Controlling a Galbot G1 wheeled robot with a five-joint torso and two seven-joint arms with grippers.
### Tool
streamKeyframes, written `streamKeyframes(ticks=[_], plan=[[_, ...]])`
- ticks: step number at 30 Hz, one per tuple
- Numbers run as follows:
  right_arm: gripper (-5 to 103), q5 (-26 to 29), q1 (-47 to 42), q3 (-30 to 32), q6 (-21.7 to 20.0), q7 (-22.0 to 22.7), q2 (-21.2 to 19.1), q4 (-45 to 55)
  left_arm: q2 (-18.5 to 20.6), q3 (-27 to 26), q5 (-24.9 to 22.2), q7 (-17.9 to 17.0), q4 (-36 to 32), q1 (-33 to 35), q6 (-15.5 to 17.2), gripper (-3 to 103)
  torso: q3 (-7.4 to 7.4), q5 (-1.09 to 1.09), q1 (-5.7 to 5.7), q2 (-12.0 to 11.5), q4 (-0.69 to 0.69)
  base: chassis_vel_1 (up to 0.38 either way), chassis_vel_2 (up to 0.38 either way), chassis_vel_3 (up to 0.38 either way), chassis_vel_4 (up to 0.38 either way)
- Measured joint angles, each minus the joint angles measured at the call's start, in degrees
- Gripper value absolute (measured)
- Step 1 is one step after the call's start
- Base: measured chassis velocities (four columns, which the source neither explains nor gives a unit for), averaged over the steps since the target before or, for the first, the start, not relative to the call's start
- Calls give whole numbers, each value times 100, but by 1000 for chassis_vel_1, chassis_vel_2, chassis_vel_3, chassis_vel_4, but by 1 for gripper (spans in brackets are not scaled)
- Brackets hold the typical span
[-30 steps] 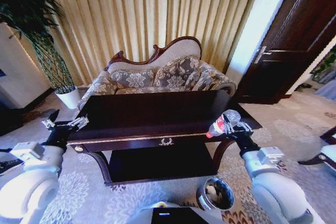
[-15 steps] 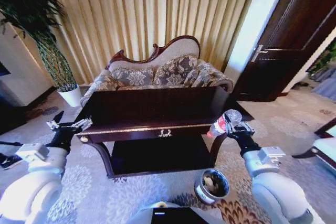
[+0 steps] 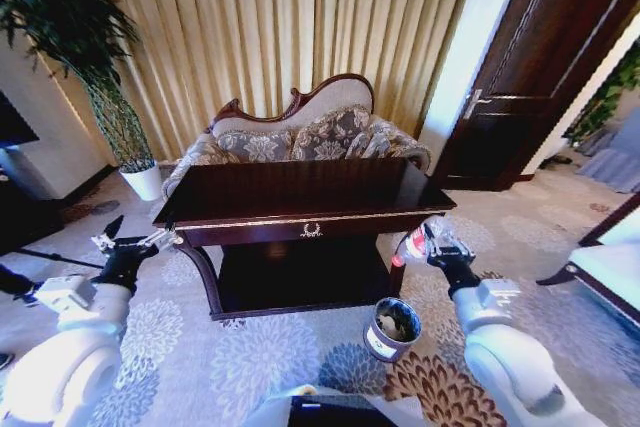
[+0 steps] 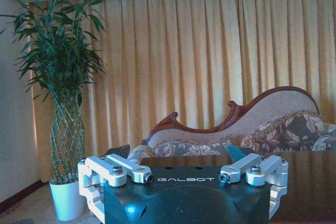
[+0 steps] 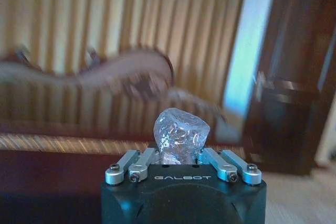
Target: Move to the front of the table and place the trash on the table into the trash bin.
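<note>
R gripper gripping bottle, above-right of bin

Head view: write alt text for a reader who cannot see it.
The right gripper holds a clear plastic bottle with a red cap above and just right of a round trash bin on the carpet, in front of a dark wooden table. The left gripper is open beside the table's left corner.

The right arm reaches forward from its white shoulder shell, its black pincer clamped on a small clear plastic bottle with a red cap, held tilted beside the counter's front right corner. The left arm extends likewise, its pincer spread wide and holding nothing, beside the front left corner.
</note>
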Motion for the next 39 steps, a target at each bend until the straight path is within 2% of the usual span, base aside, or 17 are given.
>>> streamKeyframes(ticks=[1, 5, 6, 10, 11, 14, 15, 19, 20, 22, 26, 28, 29, 32, 34, 39], plan=[[27, 0, 0, 0, 0, 0, 0, 0, 0, 0, 0, 0, 0, 0, 0, 100, 0, 0, 0, 0, 0, -31, 30, 60, -70], [27, -25, 305, -76, 168, -90, 50, -1274, -20, -31, 4, -6, -96, 48, 0, 100, -1, -1, -1, 0, 1, -27, 36, 46, -37], [27, -25, 305, -76, 168, -90, 50, -1274, -20, -31, 4, -6, -96, 48, 0, 100, -1, -1, -1, 0, 1, 0, 0, 0, 0], [27, -90, 780, -308, 409, -214, 163, -2614, -60, -33, 55, -18, -107, 96, 1, 100, -4, -1, -8, 6, -1, 0, 0, 0, 0], [27, -90, 780, -308, 409, -214, 163, -2614, -60, -33, 55, -18, -107, 96, 1, 100, -4, -1, -8, 6, -1, 0, 0, 0, 0], [27, -115, 1402, -557, 680, -242, 382, -3667, -120, -23, 136, -18, -108, 170, 0, 100, -4, -1, -8, 5, 0, 0, 0, 0, 0], [27, -115, 1402, -557, 680, -242, 382, -3667, -120, -23, 136, -18, -108, 170, 0, 100, -4, -1, -8, 5, 0, 0, 0, 0, 0], [27, -246, 2222, -806, 1280, -244, 825, -5207, -234, -43, 234, -18, -108, 308, -129, 100, -3, 0, -5, 4, 2, 0, 0, 0, 0], [27, -246, 2222, -806, 1280, -244, 825, -5207, -234, -43, 234, -18, -108, 308, -129, 100, -3, 0, -5, 4, 2, 0, 0, 0, 0], [27, -531, 2555, -818, 1594, -244, 1035, -5924, -250, -73, 258, -9, -108, 353, -178, 100, -3, -2, -5, 4, 2, 0, 0, 0, 0], [25, -847, 2902, -766, 1821, -255, 1194, -6780, -237, -113, 262, 2, -108, 367, -212, 100, -3, -2, -6, 4, 0, 0, 0, 0, 0], [36, -891, 3038, -740, 1889, -259, 1218, -7064, -223, -113, 262, 5, -108, 359, -215, 100, -3, -2, -5, 4, 0, 0, 0, 0, 0], [36, -891, 3038, -740, 1889, -259, 1218, -7064, -223, -113, 262, 5, -108, 359, -215, 100, -3, -2, -5, 4, 0, 0, 0, 0, 0], [52, -915, 3149, -712, 1969, -267, 1199, -7253, -228, -31, 302, 8, -107, 335, -221, 100, -3, -2, -5, 4, 0, 0, 0, 0, 0], [52, -915, 3162, -709, 1981, -268, 1180, -7268, -232, 7, 331, 11, -107, 325, -224, 100, -3, -2, -5, 4, 0, 0, 0, 0, 0], [79, -914, 3130, -706, 1991, -275, 1064, -7230, -223, 161, 419, 36, -105, 244, -234, 100, -3, -2, -5, 4, 0, 0, 0, 0, 0]])
